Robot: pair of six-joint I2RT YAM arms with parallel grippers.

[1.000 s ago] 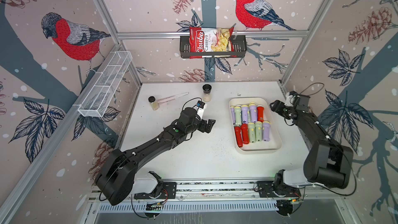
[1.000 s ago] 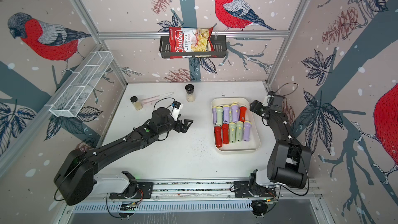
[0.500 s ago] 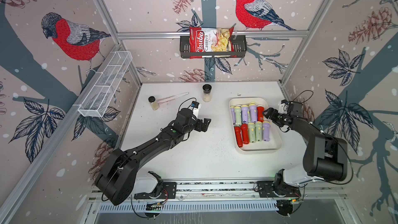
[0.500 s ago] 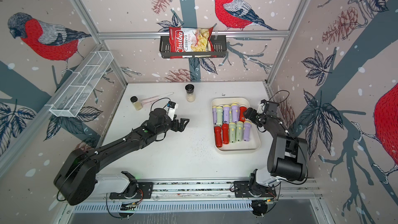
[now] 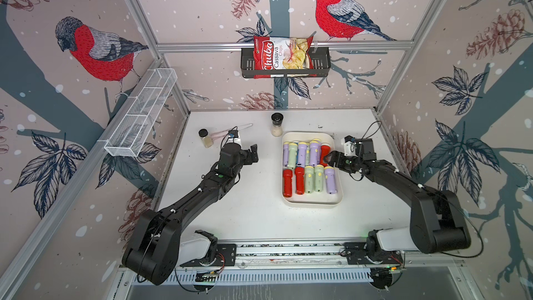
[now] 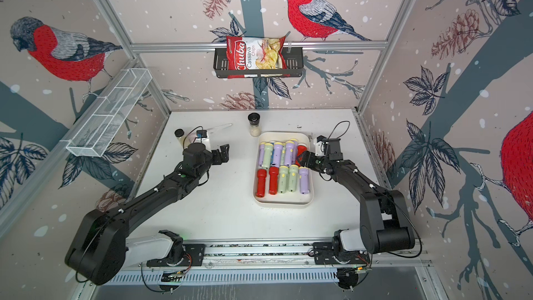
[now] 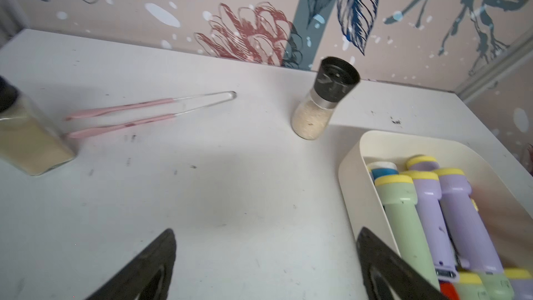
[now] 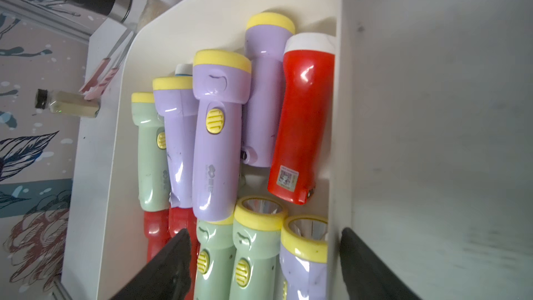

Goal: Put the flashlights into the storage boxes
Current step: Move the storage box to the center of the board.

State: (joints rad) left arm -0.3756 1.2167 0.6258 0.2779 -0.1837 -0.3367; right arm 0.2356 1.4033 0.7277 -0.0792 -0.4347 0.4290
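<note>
The flashlights (image 5: pixel 302 152) lie packed in two rows, likely to fit the tray (image 5: pixel 311 204) — both hands are empty with jaws apart, right hand (image 5: pixel 328 158) at its rim, left hand (image 5: pixel 253 154) over bare table (image 5: pixel 253 212).

A white desk (image 5: pixel 251 215) carries three loose items by its far edge. A black-capped grinder (image 5: pixel 277 124) of pale grains stands upright about midway along that edge. Near the far left corner stands a small black-lidded jar (image 5: pixel 205 138) of beige powder. Pink-handled tongs (image 7: pixel 129 107) lie flat between them (pink tips just beside the jar). On the back wall a black shelf (image 5: pixel 320 64) holds a red chip bag (image 5: pixel 281 56). A white wire basket (image 5: pixel 141 116) hangs on the left wall.
</note>
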